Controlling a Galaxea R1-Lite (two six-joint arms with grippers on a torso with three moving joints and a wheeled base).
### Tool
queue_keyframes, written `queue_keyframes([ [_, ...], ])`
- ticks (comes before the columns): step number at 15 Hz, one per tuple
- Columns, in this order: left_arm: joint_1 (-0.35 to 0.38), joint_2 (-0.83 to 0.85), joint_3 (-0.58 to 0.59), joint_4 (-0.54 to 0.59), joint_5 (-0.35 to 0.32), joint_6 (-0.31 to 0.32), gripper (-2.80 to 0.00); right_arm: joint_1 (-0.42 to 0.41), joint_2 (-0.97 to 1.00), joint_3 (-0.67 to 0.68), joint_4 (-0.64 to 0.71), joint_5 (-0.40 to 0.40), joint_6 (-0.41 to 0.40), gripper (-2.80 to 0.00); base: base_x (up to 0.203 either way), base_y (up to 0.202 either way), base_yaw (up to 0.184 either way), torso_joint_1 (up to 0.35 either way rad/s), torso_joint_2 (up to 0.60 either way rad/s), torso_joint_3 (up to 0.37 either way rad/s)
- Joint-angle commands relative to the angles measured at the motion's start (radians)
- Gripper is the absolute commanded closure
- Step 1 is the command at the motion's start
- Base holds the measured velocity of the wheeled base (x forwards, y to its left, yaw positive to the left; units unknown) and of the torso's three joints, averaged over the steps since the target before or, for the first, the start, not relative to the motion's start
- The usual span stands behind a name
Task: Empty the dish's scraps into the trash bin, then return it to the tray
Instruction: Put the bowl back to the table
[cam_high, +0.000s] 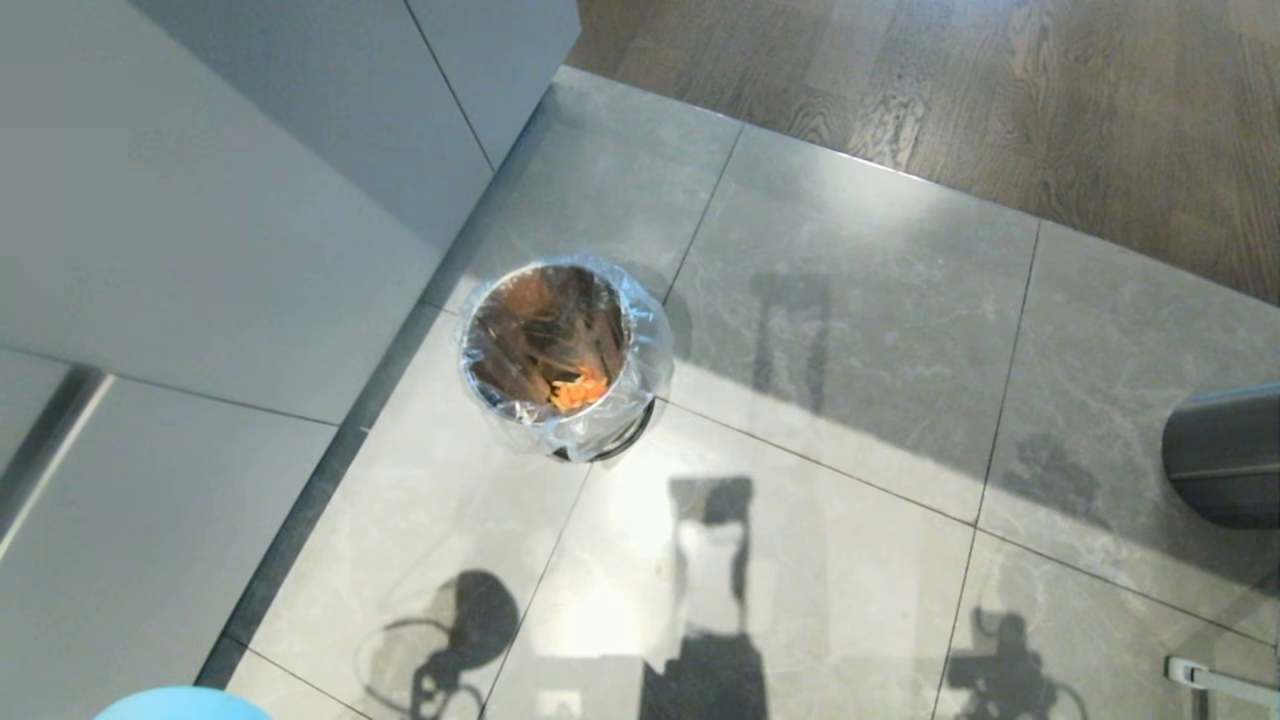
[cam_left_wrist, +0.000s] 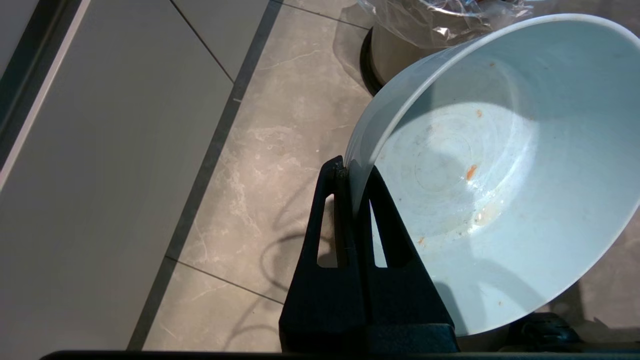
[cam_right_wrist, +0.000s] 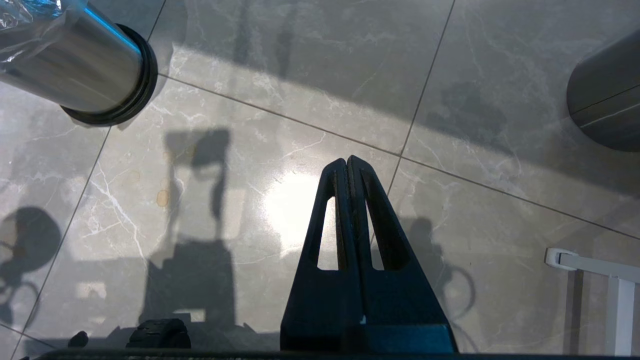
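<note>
The steel trash bin (cam_high: 560, 360) with its crinkled clear liner stands on the floor tiles beside the grey cabinets, and orange scraps (cam_high: 580, 392) lie inside it. My left gripper (cam_left_wrist: 352, 172) is shut on the rim of the pale-blue dish (cam_left_wrist: 500, 170), one finger inside and one outside. The dish holds only small orange specks and smears. Its rim shows as a blue arc (cam_high: 182, 703) at the lower edge of the head view. The bin's wall and liner (cam_left_wrist: 400, 30) lie just beyond the dish. My right gripper (cam_right_wrist: 347, 162) hangs shut and empty over bare tiles. The tray is out of view.
Grey cabinet fronts (cam_high: 200, 200) line the left side. A dark round bin (cam_high: 1225, 455) stands at the right edge, and wooden flooring (cam_high: 950, 80) begins at the back. A white metal leg (cam_high: 1215, 683) lies at the lower right.
</note>
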Motion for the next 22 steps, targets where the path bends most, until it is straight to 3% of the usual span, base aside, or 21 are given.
queue_keyframes([
  [1,0.000,0.001,0.000,-0.001,0.000,0.001,0.00,0.000,0.000,-0.001,0.000,0.001,0.000,0.00,0.000,0.000,0.000,0.000,0.00,0.000],
  [14,0.000,0.000,0.000,-0.001,0.001,0.000,0.00,0.000,0.000,0.000,0.001,-0.001,0.000,0.00,0.000,0.000,0.000,0.000,0.00,0.000],
  [17,0.000,0.001,0.000,-0.002,0.007,-0.045,0.00,0.000,0.000,0.000,-0.001,0.001,0.000,0.00,0.000,0.000,0.000,0.000,0.00,0.000],
  [22,0.000,0.001,0.000,-0.002,0.009,-0.053,0.00,0.000,0.000,0.000,0.001,0.001,0.000,0.00,0.000,0.000,0.000,0.000,0.00,0.000],
])
